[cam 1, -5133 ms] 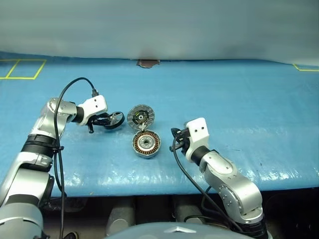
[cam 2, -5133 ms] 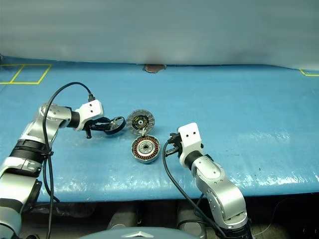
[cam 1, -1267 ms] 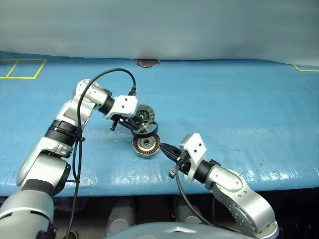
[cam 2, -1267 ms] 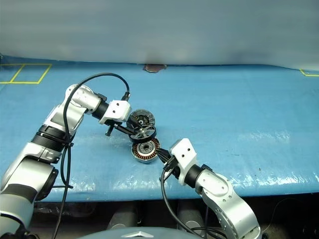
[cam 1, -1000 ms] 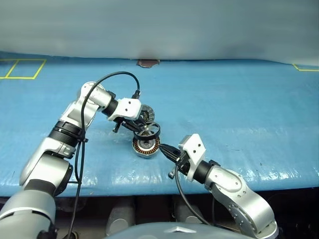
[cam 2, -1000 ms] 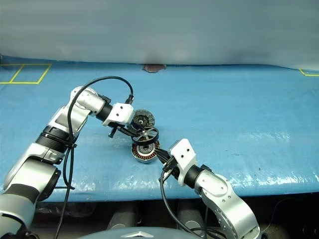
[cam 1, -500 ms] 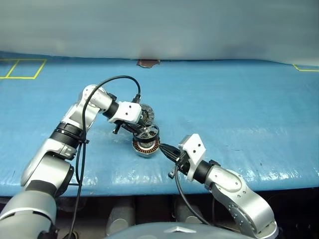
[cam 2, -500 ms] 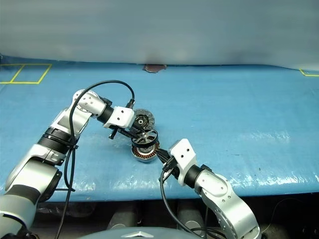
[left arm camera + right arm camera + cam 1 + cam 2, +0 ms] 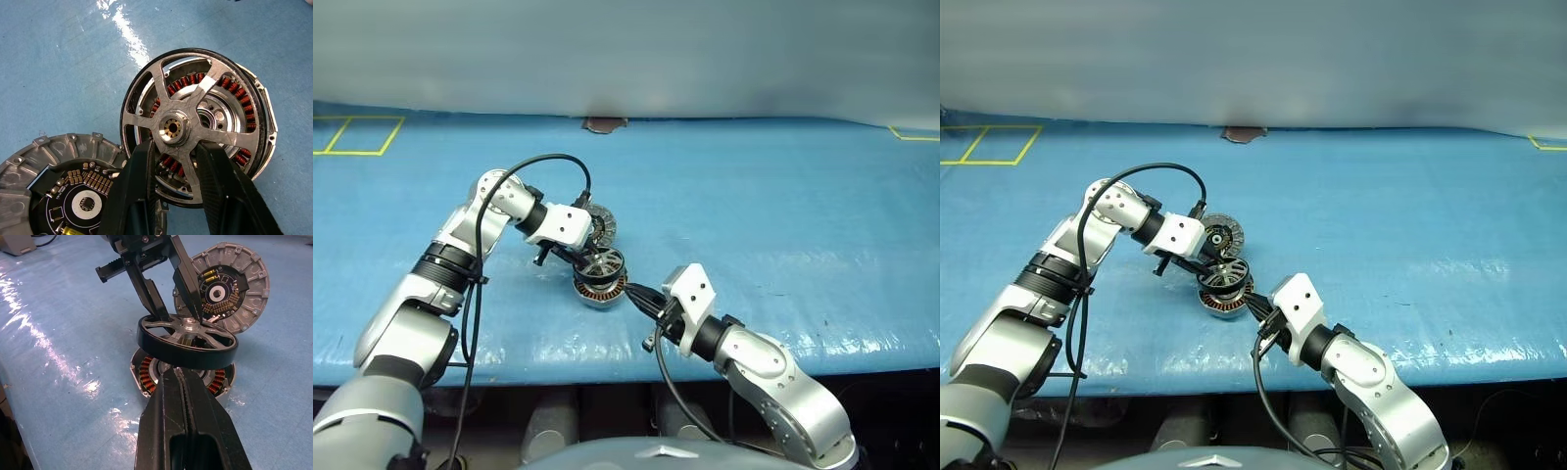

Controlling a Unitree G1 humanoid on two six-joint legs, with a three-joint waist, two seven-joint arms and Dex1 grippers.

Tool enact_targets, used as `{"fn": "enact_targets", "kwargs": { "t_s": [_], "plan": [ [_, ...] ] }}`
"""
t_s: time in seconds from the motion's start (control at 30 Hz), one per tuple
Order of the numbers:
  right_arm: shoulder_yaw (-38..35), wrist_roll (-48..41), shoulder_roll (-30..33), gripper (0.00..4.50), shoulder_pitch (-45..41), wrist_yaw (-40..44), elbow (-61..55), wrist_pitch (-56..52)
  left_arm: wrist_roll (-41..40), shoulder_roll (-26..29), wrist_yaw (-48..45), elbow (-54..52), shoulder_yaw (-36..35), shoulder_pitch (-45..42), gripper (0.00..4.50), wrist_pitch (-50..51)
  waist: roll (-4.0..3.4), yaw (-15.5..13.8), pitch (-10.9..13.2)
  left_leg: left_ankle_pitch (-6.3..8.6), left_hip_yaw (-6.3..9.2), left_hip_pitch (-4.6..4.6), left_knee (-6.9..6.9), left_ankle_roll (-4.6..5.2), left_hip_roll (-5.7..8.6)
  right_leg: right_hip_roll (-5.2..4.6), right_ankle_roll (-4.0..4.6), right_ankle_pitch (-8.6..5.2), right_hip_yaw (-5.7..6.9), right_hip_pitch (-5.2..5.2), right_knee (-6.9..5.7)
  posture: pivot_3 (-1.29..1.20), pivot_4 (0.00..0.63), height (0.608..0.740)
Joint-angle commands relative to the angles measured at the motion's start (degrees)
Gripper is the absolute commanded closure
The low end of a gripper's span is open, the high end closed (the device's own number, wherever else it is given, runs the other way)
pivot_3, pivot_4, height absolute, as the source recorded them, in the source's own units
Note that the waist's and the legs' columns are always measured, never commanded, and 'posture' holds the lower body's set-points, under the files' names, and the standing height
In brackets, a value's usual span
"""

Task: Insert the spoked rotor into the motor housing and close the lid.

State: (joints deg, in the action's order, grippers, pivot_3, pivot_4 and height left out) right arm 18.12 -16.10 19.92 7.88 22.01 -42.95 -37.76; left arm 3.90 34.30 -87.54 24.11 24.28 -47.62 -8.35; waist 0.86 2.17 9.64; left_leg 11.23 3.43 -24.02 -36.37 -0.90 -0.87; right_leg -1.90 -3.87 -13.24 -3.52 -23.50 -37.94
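Rotor [image 9: 188, 129]: gripped by one spoke in left gripper [image 9: 176, 161], hovering tilted just above housing [image 9: 222, 379], not yet seated; lid [image 9: 230, 286] lying open beside housing, still to close; right gripper [image 9: 182, 382] shut, empty, at housing's right edge.

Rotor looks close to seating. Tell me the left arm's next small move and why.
Probably ease the spoked rotor straight down. The left gripper grips a spoke beside its hub; it hovers slightly tilted above the motor housing, roughly centred, windings exposed.
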Motion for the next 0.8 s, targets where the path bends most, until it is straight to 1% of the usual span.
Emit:
{"fn": "enact_targets", "kwargs": {
  "t_s": [0.03, 0.8],
  "plan": [
    [-0.05, -0.05, -0.35, 4.50, -0.29, -0.24, -0.65, 1.39, 0.02, 0.17, -0.12, -0.77, -0.26, -0.58, 3.37, -0.83, 0.00, 0.00, 0.00, 0.00, 0.00, 0.00, -0.01, 0.00, 0.00, 0.00, 0.00, 0.00, 0.00, 0.00, 0.00, 0.00, 0.150, 0.740],
    [0.04, -0.44, -0.34, 4.50, 0.00, -0.56, -0.62, 1.11, 0.65, -0.48, 1.10, -0.16, 0.51, -0.46, 3.37, -2.24, 0.00, -0.02, 0.00, 0.00, 0.00, -0.02, -0.19, 0.00, 0.00, 0.01, -0.02, 0.01, -0.03, 0.06, -0.04, 0.00, 0.150, 0.740]
  ]
}}
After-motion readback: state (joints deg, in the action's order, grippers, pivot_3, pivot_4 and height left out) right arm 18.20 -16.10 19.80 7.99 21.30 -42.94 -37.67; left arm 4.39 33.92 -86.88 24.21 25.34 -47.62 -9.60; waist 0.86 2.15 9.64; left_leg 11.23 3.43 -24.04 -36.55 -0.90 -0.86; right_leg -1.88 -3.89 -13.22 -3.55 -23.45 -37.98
